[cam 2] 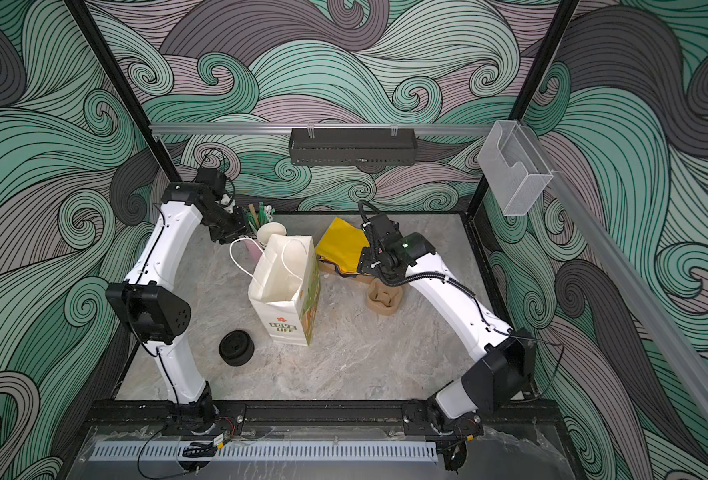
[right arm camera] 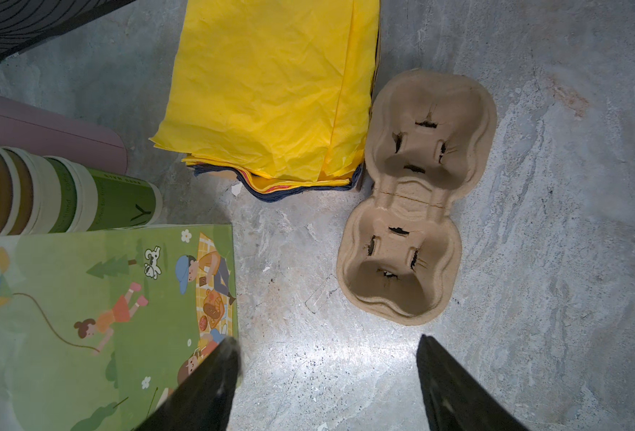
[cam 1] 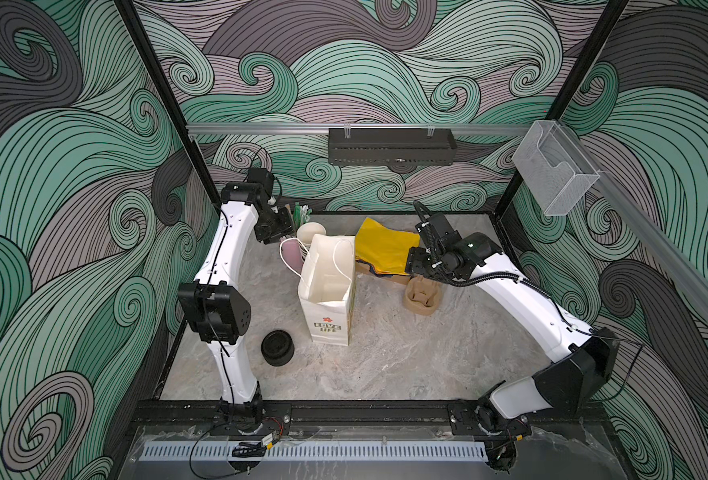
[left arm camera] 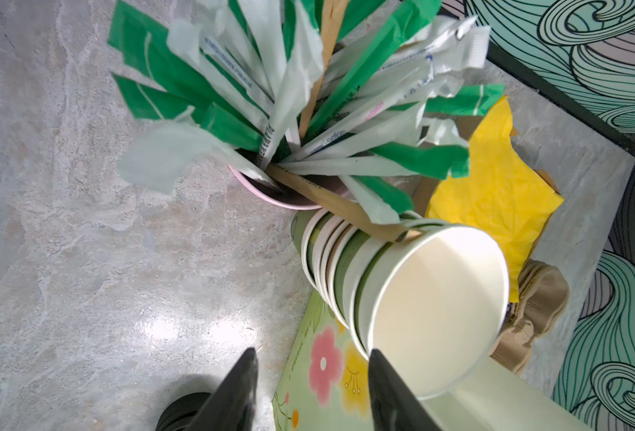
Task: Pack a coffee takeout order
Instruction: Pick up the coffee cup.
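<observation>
A nested stack of olive-green cups [left arm camera: 439, 298] with cream insides stands at the back, behind the bag, in both top views [cam 1: 310, 232] [cam 2: 271, 230]. My left gripper [left arm camera: 312, 358] hovers by it, open. One finger [left arm camera: 383, 373] is at the top cup's rim and the other is over the table. The yellow napkins [right arm camera: 271, 93] lie in a pile at the back centre [cam 1: 385, 245]. My right gripper [right arm camera: 329, 347] is open over bare table, between the bag and the cup carrier. A stack of black lids [cam 1: 277, 347] sits front left.
A white paper bag [cam 1: 329, 286] with a green picture side stands open mid-table. A brown pulp cup carrier [right arm camera: 409, 209] lies right of it, beside the napkins. A pink cup of wrapped straws [left arm camera: 271, 194] stands next to the cup stack. Black frame posts edge the table.
</observation>
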`<state>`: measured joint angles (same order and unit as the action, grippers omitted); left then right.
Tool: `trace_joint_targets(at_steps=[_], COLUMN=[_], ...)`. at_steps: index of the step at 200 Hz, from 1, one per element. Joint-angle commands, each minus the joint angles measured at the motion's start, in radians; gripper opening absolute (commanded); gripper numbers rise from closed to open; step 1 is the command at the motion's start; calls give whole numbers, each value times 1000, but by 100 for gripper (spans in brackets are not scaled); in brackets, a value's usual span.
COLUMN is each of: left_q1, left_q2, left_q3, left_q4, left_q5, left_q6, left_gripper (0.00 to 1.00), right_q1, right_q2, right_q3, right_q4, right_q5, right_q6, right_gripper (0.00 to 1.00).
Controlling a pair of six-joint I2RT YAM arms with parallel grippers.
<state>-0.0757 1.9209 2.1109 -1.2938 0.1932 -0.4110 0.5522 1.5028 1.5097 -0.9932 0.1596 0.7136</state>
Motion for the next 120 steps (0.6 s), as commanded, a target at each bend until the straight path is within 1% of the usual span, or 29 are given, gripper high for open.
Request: trace_joint_targets(at_steps=[1,29,60,72,79,84,96,109,120], left_q1=[-15,-22,-32,-36,-37,-39,-41,-44,-45], left_q2=[10,26,70,86,94,99,107,112,113], left_q3=[33,39,91,113,123,127,135,138,139], left_q4=[-2,36,35,25,23,21,16,11,8], left_q5=[42,71,81,77,75,73,68,56,48], left_q6=[17,6,8,10,12,12,14,14,14], left_gripper=[50,49,42,38,37,36,30,29,25], right_q1=[2,1,2,1,1,2,1,2,2], right_q2=[-20,-24,-42,-50,-55,-58,-67,-74,-79], right_q3=[-14,-20,-38,-48,-54,-55,-64,-68,-74], right_q4=[-14,-12,-8,-5,-4,-4,-3,-3,-1], right_q5=[12,7,6,8,9,8,11,14,16], right_q6=[12,20,28,32,35,36,41,44,46], right_gripper=[77,76,76,76,76,76,76,76,76])
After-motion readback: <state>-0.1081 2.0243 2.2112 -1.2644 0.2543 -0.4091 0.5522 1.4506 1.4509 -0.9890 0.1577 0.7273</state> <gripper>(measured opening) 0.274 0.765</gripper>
